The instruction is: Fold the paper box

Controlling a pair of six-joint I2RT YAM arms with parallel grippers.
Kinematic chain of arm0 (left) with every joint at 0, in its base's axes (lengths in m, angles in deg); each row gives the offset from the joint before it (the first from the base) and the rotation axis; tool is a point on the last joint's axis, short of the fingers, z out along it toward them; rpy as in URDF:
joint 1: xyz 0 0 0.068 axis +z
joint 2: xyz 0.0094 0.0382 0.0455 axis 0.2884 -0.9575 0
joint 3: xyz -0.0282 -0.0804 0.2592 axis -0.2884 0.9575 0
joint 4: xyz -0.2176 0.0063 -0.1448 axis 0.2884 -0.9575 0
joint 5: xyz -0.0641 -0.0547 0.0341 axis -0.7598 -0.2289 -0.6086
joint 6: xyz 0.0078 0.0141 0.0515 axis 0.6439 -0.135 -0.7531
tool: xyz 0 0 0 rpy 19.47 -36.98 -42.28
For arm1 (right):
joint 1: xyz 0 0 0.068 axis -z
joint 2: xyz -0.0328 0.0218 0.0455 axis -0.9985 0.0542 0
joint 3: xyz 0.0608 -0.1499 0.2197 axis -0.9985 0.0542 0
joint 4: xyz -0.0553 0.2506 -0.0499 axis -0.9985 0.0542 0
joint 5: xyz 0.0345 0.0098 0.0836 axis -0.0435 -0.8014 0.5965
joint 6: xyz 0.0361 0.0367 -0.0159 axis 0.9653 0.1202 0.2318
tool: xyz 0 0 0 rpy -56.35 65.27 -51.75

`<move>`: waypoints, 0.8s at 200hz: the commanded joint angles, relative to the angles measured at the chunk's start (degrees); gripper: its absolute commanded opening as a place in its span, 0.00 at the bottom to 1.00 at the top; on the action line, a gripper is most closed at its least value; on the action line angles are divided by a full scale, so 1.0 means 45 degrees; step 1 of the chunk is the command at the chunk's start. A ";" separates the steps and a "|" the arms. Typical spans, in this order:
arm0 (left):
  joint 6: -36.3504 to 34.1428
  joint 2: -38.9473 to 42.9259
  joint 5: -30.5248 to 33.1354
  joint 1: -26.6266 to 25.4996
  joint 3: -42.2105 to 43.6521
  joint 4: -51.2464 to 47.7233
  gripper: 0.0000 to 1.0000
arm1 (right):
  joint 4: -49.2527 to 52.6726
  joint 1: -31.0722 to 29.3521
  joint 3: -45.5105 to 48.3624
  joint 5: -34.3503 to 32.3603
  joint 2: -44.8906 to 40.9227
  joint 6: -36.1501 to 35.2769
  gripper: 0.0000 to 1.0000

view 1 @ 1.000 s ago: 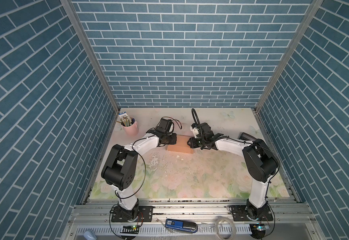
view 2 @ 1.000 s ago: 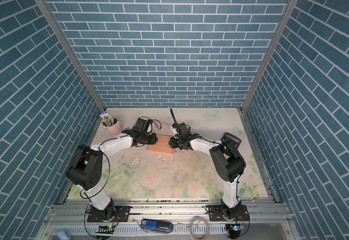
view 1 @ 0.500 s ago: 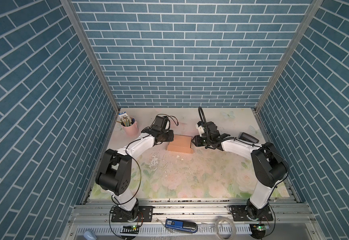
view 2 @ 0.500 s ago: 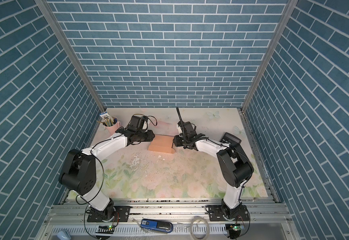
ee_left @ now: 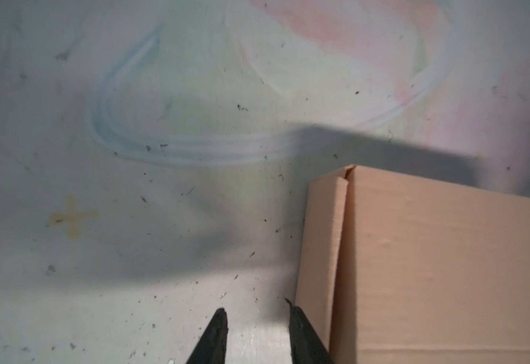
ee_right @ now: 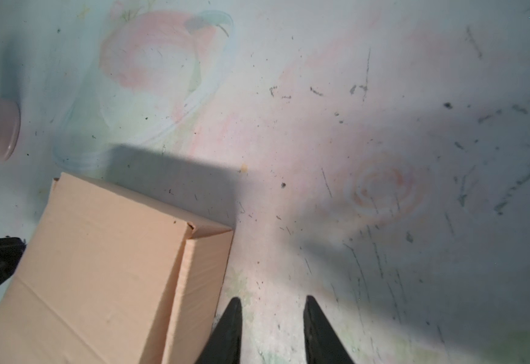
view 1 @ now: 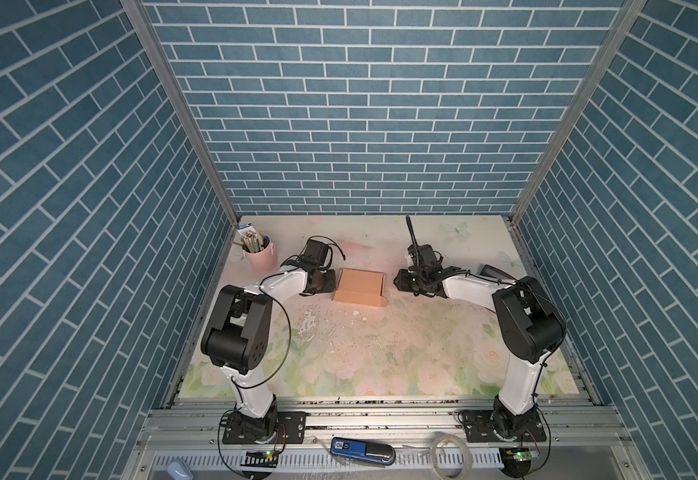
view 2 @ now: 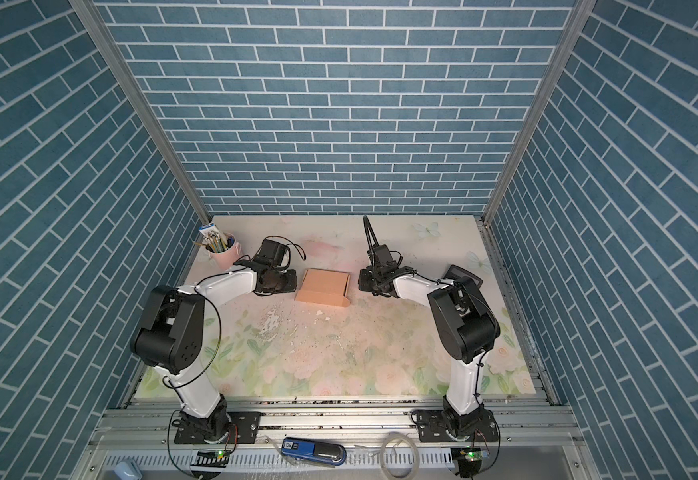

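Paper box (view 1: 360, 286) between left fingers (ee_left: 216, 337), right fingers (ee_right: 232, 331).

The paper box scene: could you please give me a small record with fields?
paper box: not fully folded shut, lying flat on the table
left pincer: open, empty, close beside the box
right pincer: open, empty, clear gap to the box
pink cup: holds writing tools, back left of the table

One paper box (view 1: 360, 286), two end effectors (ee_left: 256, 310) (ee_right: 272, 299), one cup (view 1: 261, 259), perhaps five pencils (view 1: 252, 241).
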 commanded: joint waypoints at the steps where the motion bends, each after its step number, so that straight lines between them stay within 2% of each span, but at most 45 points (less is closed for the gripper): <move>1: -0.0140 -0.0508 -0.0109 0.0015 -0.0498 -0.0302 0.36 | 0.0141 -0.0060 -0.0502 -0.0109 0.0404 0.0404 0.34; 106: -0.0007 -0.1897 -0.0464 -0.1240 -0.2171 -0.0377 0.36 | 0.0571 -0.0178 -0.1764 0.0008 0.1425 0.0425 0.32; 160: 0.0282 -0.2881 -0.0524 -0.1762 -0.3449 -0.0532 0.36 | 0.1063 0.0670 -0.2128 -0.0176 0.1615 0.0017 0.32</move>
